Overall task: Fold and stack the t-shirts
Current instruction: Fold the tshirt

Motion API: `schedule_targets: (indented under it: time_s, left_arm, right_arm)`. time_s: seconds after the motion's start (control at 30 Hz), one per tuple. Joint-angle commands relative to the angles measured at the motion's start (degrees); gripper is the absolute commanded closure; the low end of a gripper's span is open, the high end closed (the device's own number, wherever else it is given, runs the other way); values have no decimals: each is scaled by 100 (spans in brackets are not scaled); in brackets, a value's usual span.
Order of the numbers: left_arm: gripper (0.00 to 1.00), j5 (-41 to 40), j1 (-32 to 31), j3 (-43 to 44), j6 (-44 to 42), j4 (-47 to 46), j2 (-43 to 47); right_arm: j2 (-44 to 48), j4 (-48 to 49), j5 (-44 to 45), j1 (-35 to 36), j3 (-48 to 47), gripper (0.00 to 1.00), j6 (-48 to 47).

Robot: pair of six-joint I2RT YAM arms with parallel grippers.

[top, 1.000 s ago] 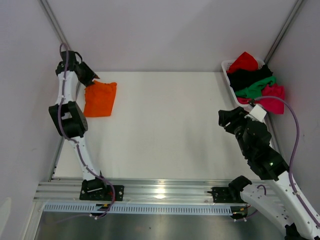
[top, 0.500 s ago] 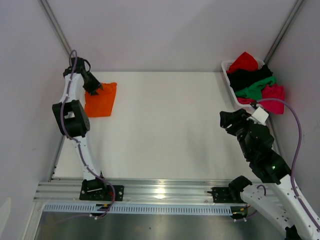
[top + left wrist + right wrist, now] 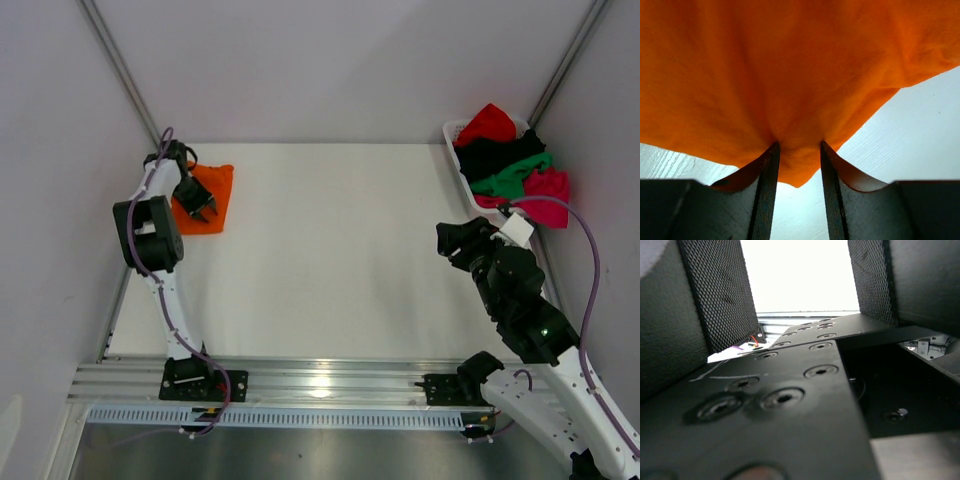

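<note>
A folded bright orange t-shirt [image 3: 214,190] lies at the table's far left. My left gripper [image 3: 199,207] points down onto it, jaws apart. In the left wrist view its fingertips [image 3: 772,150] touch the orange t-shirt [image 3: 790,75] near a corner, with cloth and white table showing in the gap of the left gripper [image 3: 797,148]. Red [image 3: 488,122], black [image 3: 488,155], green [image 3: 512,177] and magenta-pink [image 3: 548,195] t-shirts are piled at the far right. My right gripper [image 3: 455,240] hovers open and empty just short of that pile; the right wrist view shows the gripper [image 3: 802,315] over its own arm.
The pile sits in a white slatted basket [image 3: 453,132] at the table's far right corner. Grey walls close in the back and sides. An aluminium rail [image 3: 320,380] with both arm bases runs along the near edge.
My left gripper swung from the table's far left edge onto the orange t-shirt, moving right and nearer, its jaws closing slightly. The right arm stayed almost still.
</note>
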State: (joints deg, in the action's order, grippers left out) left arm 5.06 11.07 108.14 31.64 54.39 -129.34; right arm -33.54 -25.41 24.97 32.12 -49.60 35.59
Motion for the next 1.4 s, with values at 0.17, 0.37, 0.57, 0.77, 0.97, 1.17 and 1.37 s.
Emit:
schedule_targets:
  time_s: [0.17, 0.37, 0.57, 0.77, 0.97, 1.17, 1.37]
  left_arm:
    - [59, -391, -79, 462, -70, 370, 32]
    - [59, -471, -70, 717, -114, 476, -117]
    - [59, -471, -79, 1534, -158, 871, -539]
    - [59, -471, -70, 1307, -184, 792, -426]
    - [58, -480, -70, 1148, -237, 810, -355]
    - [58, -480, -79, 1578, -404, 1143, -610]
    - [57, -418, -79, 2227, -649, 1460, -943]
  right_arm:
    - [128, 27, 43, 14, -49, 43, 18]
    - [155, -34, 131, 14, -155, 43, -52]
    - [155, -61, 175, 14, -225, 43, -88]
    - [155, -87, 201, 14, -243, 43, -61]
    - [76, -43, 157, 14, -330, 43, -96]
    - [67, -34, 140, 14, -418, 43, -114]
    - [-74, -8, 87, 14, -611, 43, -193]
